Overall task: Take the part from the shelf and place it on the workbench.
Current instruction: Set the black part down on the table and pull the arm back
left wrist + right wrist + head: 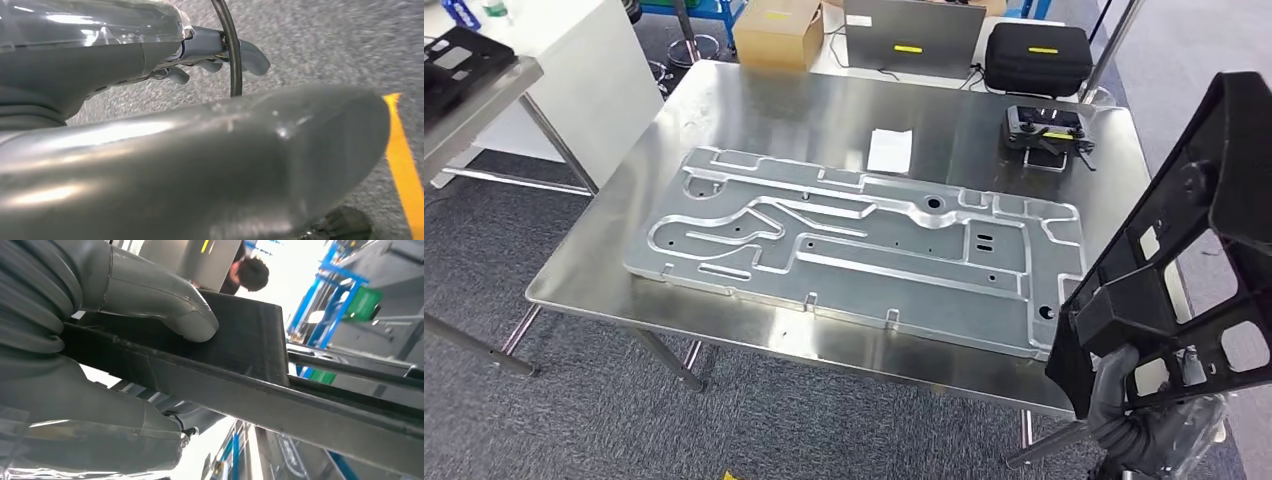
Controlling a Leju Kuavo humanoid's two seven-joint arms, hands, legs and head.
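Note:
The part is a black openwork frame (1186, 250), held up at the right edge of the head view, standing on end and tilted, over the right end of the steel workbench (784, 110). My right hand (1129, 405) grips its lower end from below. In the right wrist view the grey thumb (165, 300) presses on the black part (250, 355), with the other fingers wrapped beneath it. My left hand (220, 52) hangs over grey carpet in the left wrist view, fingers loosely curled and holding nothing.
A large machined aluminium plate (864, 240) covers the middle of the workbench. Behind it lie a white paper slip (890, 150) and a black controller (1046, 128). A cardboard box (779, 32), a laptop (912, 30) and a black case (1036, 55) sit beyond. A grey table (474, 95) stands at left. A person's head (252, 272) appears in the right wrist view.

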